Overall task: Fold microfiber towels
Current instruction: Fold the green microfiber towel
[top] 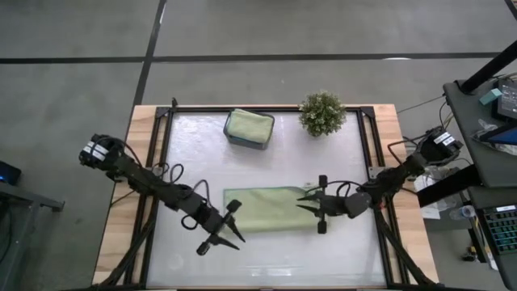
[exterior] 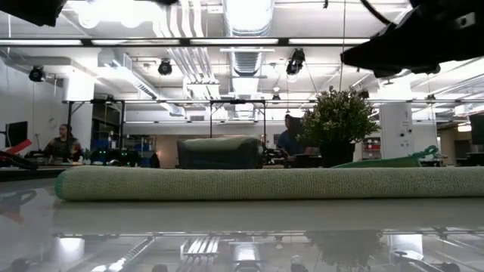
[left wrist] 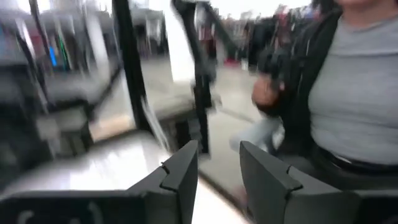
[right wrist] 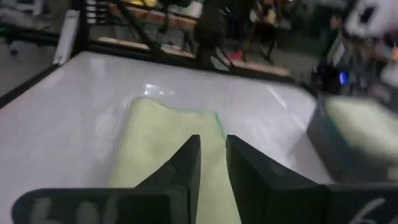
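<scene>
The left gripper (top: 235, 224) is held with its fingers apart; the right gripper (top: 305, 202) shows a narrow gap.

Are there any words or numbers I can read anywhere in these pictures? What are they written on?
No text can be read in any of the views.
Green towel on the table: plain, no label showing.
Folded towel in the grey tray: plain, no writing showing.
Potted plant: no tag visible.
Screens and gear at the table's right: too small to read.
Room behind, in the low view: any signs are too small or blurred to read.
</scene>
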`<state>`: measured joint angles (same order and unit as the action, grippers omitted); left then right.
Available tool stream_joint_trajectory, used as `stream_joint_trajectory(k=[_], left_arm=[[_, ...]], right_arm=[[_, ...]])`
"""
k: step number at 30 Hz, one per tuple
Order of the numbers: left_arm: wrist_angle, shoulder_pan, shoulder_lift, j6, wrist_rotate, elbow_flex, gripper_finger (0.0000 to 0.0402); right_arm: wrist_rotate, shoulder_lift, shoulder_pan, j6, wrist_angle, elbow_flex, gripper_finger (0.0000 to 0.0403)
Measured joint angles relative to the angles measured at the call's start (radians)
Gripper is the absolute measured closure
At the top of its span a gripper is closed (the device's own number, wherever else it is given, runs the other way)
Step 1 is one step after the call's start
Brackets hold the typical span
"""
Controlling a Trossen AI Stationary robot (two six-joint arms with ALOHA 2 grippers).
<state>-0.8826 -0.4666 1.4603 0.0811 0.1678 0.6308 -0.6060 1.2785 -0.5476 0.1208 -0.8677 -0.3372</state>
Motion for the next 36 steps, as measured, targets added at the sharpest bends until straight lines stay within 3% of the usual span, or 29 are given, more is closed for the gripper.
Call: stream_joint_trajectory(k=[4, 8, 11, 15, 17, 23, 27, 36], left_arm=[[0.281, 0.000, -0.030, -0.243, -0.005, 0.000, 0.0297], [0.608, 0.000, -0.041, -0.491, -0.100, -0.001, 0.0297], [0.742, 0.004, -0.042, -0.543, -0.278, -0.001, 0.0297], [0.767, 0.015, -0.039, -0.516, -0.589, -0.001, 0.0297], [0.765, 0.028, -0.028, -0.490, -0.653, -0.001, 0.0297], [0.743, 0.041, 0.039, -0.468, -0.626, -0.001, 0.0297], [0.699, 0.040, 0.113, -0.469, -0.541, -0.001, 0.0297], [0.669, 0.039, 0.215, -0.518, -0.504, 0.000, 0.0297]], right_arm=[[-0.022, -0.005, 0.000, -0.194, 0.156, -0.037, 0.0339], [0.067, -0.009, 0.000, -0.427, 0.561, -0.140, 0.0340], [0.059, -0.006, 0.000, -0.602, 0.927, -0.241, 0.0340], [-0.033, -0.006, 0.001, -0.822, 1.319, -0.321, 0.0349], [-0.056, -0.007, 0.000, -0.892, 1.447, -0.336, 0.0358], [-0.067, -0.007, 0.001, -0.935, 1.466, -0.308, 0.0388], [-0.037, -0.007, 0.000, -0.933, 1.426, -0.294, 0.0391], [0.057, -0.073, 0.000, -0.911, 1.426, -0.293, 0.0306]])
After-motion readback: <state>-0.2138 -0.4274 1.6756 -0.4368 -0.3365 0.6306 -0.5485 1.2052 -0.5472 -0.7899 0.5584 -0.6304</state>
